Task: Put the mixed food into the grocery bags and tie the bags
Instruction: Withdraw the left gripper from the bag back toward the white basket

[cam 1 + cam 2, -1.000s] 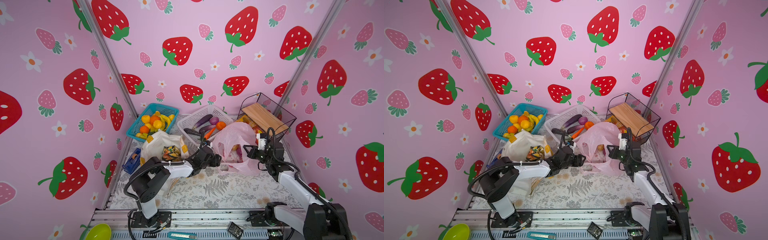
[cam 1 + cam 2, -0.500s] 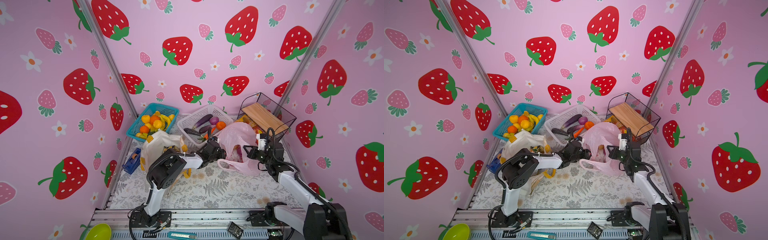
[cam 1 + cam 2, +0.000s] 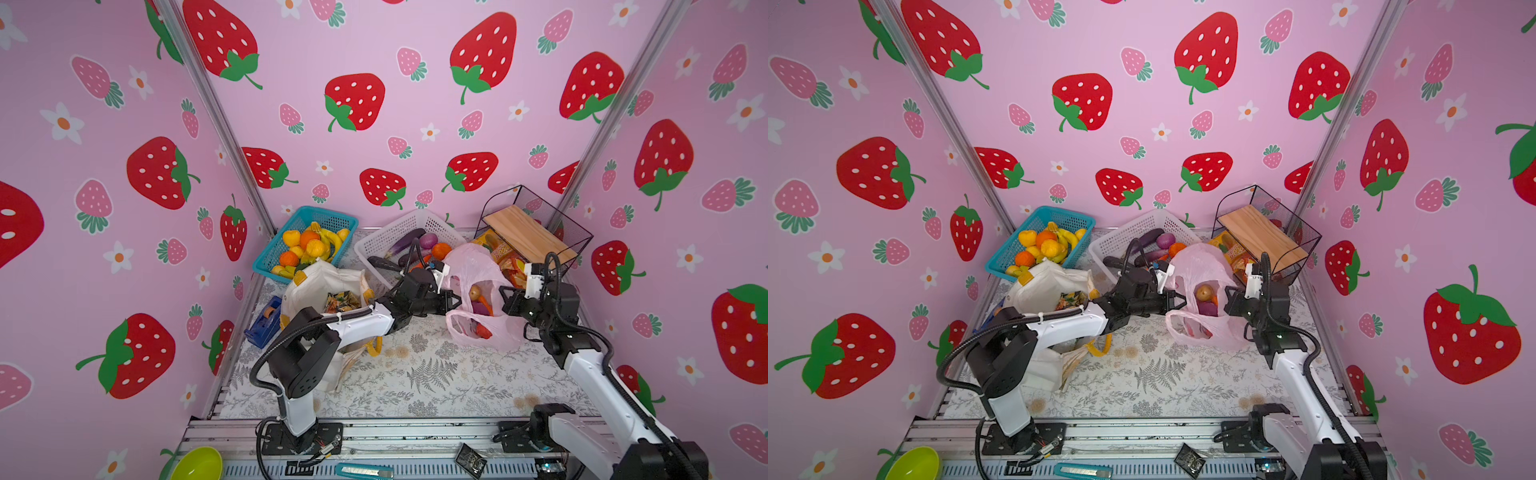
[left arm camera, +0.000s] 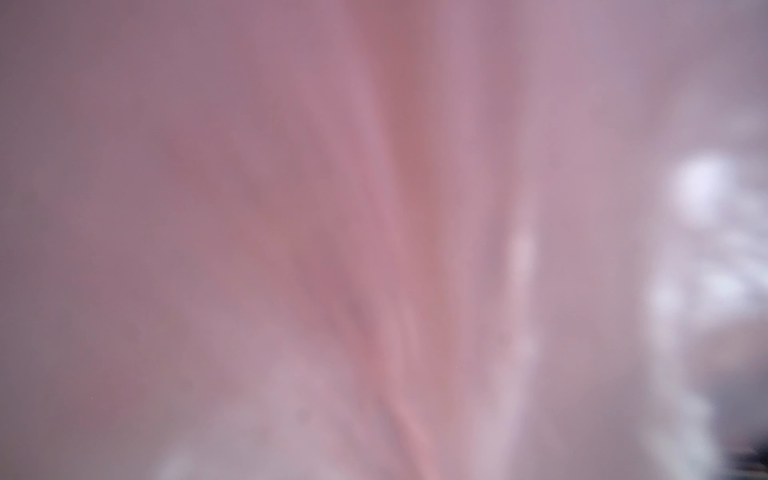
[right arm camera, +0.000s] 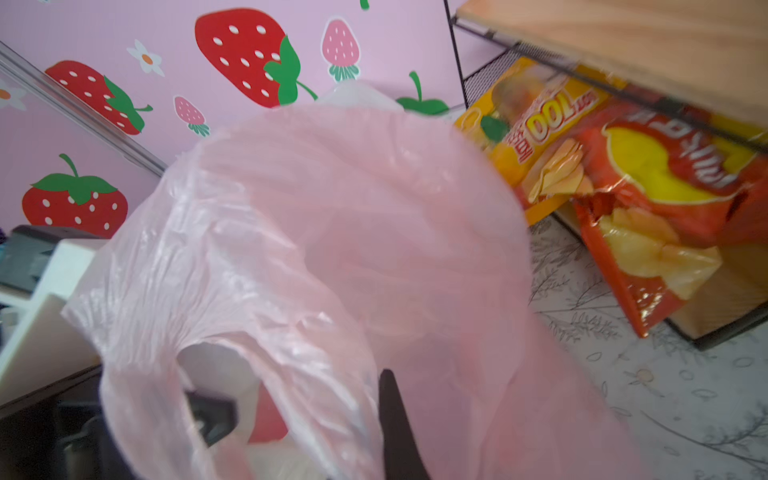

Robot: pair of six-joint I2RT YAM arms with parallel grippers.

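The thin pink plastic grocery bag (image 3: pixel 478 266) (image 3: pixel 1200 266) stands open at mid-right, with a potato (image 3: pixel 475 293), a purple onion (image 3: pixel 480 308) and a red tomato (image 3: pixel 482 331) showing through it. My left gripper (image 3: pixel 455 300) (image 3: pixel 1179 305) is shut on the bag's left rim, and blurred pink plastic (image 4: pixel 374 249) fills the left wrist view. My right gripper (image 3: pixel 505 297) (image 3: pixel 1227 301) is shut on the right rim. One black finger (image 5: pixel 395 415) shows under the film. The white tote (image 3: pixel 320 286) with yellow handles stands at the left, snack packets (image 3: pixel 343 301) in its mouth.
At the back stand a blue basket (image 3: pixel 266 266) of fruit, a white mesh basket (image 3: pixel 399 232) of vegetables, and a black wire rack (image 3: pixel 536 232) over snack packets (image 5: pixel 648 199). A blue tape dispenser (image 3: pixel 264 322) lies by the left wall. A green bowl (image 3: pixel 197 463) sits at the front.
My left gripper has moved a little right and up at the pink bag's left rim, and has shut there. The right arm has moved a little right and up.
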